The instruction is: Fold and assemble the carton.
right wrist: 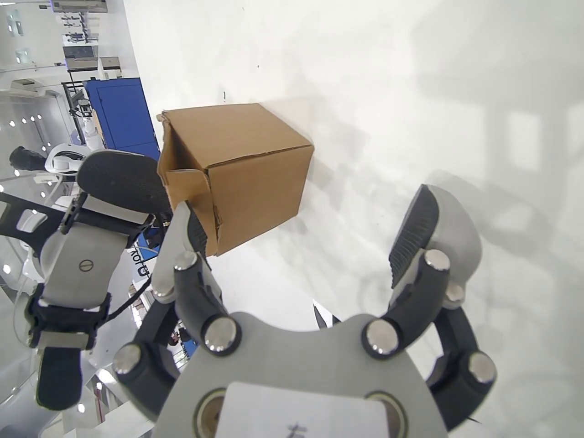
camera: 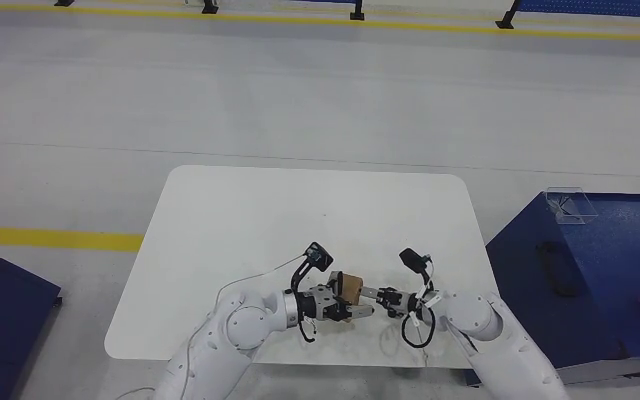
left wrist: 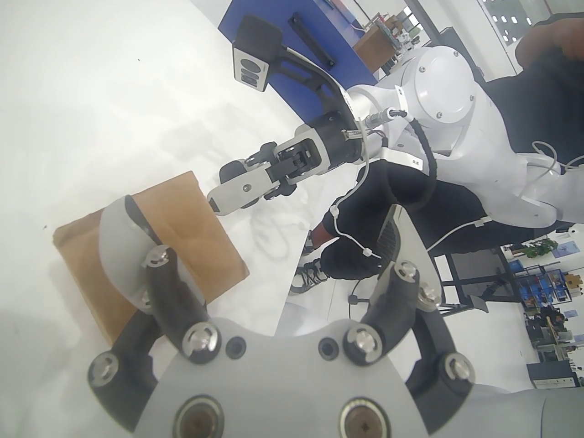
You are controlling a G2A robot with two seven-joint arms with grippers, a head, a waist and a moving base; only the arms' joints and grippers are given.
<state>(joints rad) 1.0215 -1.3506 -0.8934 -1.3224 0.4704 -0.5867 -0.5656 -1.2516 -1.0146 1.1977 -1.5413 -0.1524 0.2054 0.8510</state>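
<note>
Left gripper (left wrist: 258, 209) splayed over the brown carton's (left wrist: 200, 230) edge — right gripper (right wrist: 305, 205) (also splayed) just beside it.

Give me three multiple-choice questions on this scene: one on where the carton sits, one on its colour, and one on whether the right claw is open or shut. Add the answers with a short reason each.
1. Where on the table is the carton?
A. At the far edge.
B. Near the robot's edge, between the left claw and the right claw.
C. In the middle.

2. What colour is the carton?
A. White.
B. Blue.
C. Brown.

3. How is the right claw?
A. Open.
B. Shut on the carton.
C. Shut on nothing.

Answers:
1. B, since the top view shows it at the near edge with a claw on each side.
2. C, since its cardboard is brown in every view.
3. A, since the right wrist view shows its fingers spread wide apart.
</note>
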